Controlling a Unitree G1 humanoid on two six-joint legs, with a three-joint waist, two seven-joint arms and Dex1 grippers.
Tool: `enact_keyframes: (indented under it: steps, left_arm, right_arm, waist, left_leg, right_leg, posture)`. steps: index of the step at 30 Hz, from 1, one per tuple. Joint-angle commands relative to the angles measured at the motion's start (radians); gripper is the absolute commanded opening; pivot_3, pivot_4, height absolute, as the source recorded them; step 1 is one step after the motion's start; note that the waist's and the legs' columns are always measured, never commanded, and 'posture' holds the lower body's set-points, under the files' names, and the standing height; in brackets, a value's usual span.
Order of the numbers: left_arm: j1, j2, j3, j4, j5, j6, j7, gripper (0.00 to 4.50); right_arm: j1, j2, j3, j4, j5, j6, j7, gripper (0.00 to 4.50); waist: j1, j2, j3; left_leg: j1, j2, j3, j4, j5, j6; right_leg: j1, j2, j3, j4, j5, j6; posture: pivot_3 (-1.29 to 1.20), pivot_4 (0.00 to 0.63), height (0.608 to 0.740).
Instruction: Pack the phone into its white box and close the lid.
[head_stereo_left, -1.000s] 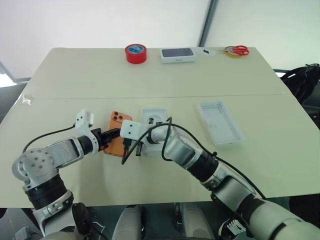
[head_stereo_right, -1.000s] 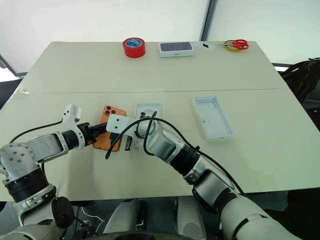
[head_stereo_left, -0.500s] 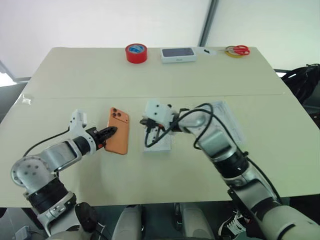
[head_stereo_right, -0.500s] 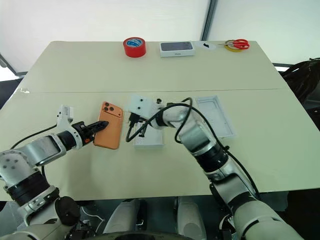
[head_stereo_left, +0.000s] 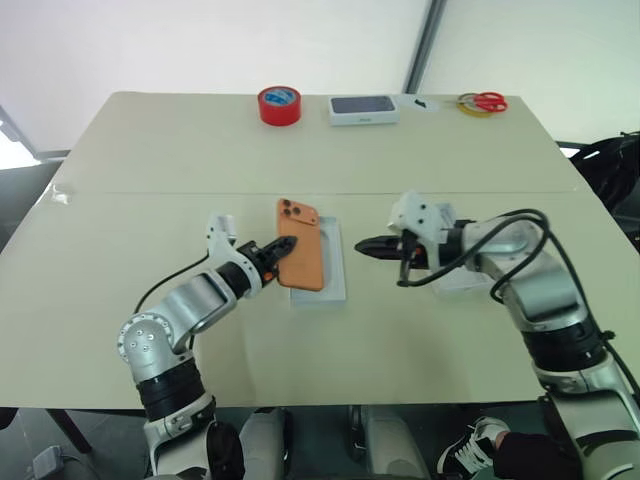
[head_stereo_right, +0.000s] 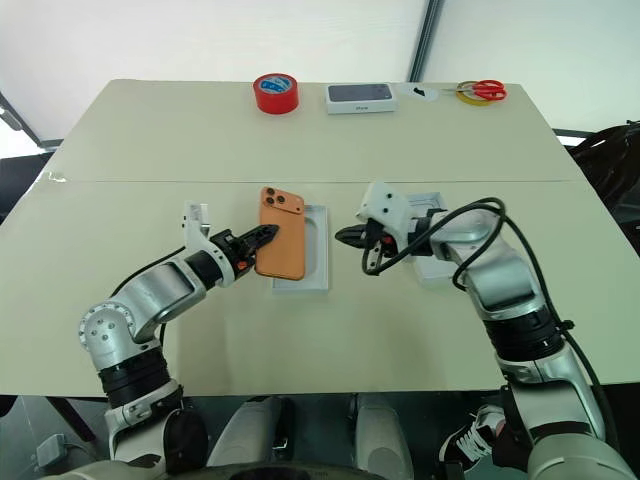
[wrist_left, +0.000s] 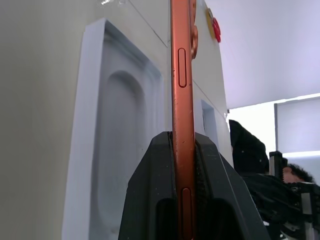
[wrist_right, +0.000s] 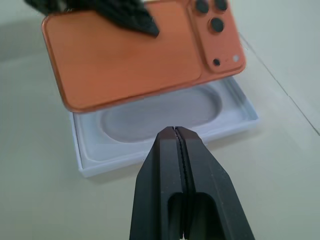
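Observation:
My left gripper (head_stereo_left: 283, 245) is shut on the long edge of the orange phone (head_stereo_left: 301, 257) and holds it tilted, back side up, camera block toward the far side. The phone hangs over a flat white insert (head_stereo_right: 313, 255) with an oval recess; the left wrist view shows the phone (wrist_left: 181, 75) edge-on between the fingers. My right gripper (head_stereo_right: 342, 235) is shut and empty, a little to the right of the insert, pointing at it. A shallow white tray (head_stereo_right: 434, 270) lies partly hidden behind my right forearm; I cannot tell whether it is the white box or the lid.
Along the table's far edge stand a red tape roll (head_stereo_left: 279, 104), a white box with a dark top (head_stereo_left: 363, 108), and red-handled scissors (head_stereo_left: 480, 100) on a yellow tape ring. A dark bag (head_stereo_left: 615, 165) sits off the table's right side.
My left gripper closed on the phone's edge, lifted it and carried it right, over the insert. My right gripper drew back to the right, away from the phone.

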Motion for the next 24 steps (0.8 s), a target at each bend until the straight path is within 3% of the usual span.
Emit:
enact_keyframes:
  steps: [1, 21, 24]
  left_arm:
    - [0.009, 0.007, -0.076, 0.0, 0.0, -0.06, -0.035, 0.04]
    - [0.002, 0.029, -0.224, 0.12, 0.149, -0.207, -0.169, 0.04]
    - [0.005, 0.033, -0.226, 0.116, 0.153, -0.207, -0.176, 1.25]
  right_arm:
    - [0.022, -0.03, -0.088, -0.048, 0.073, 0.025, -0.009, 0.0]
    - [0.094, -0.078, -0.075, -0.076, 0.086, -0.001, -0.058, 0.0]
    - [0.091, -0.076, -0.066, -0.075, 0.082, -0.006, -0.06, 0.0]
  waist:
    - [0.001, 0.0, 0.0]
    - [0.001, 0.0, 0.0]
    - [0.001, 0.0, 0.0]
  left_leg:
    - [0.0, 0.0, 0.0, 0.0, 0.0, 0.0]
    - [0.0, 0.0, 0.0, 0.001, 0.0, 0.001]
    - [0.0, 0.0, 0.0, 0.001, 0.0, 0.001]
  right_leg:
    - [0.0, 0.0, 0.0, 0.0, 0.0, 0.0]
    - [0.001, 0.0, 0.0, -0.001, 0.0, 0.0]
    - [0.001, 0.0, 0.0, -0.001, 0.0, 0.0]
  posture:
    - [0.0, 0.15, 0.732]
    - [0.0, 0.15, 0.732]
    - [0.0, 0.15, 0.732]
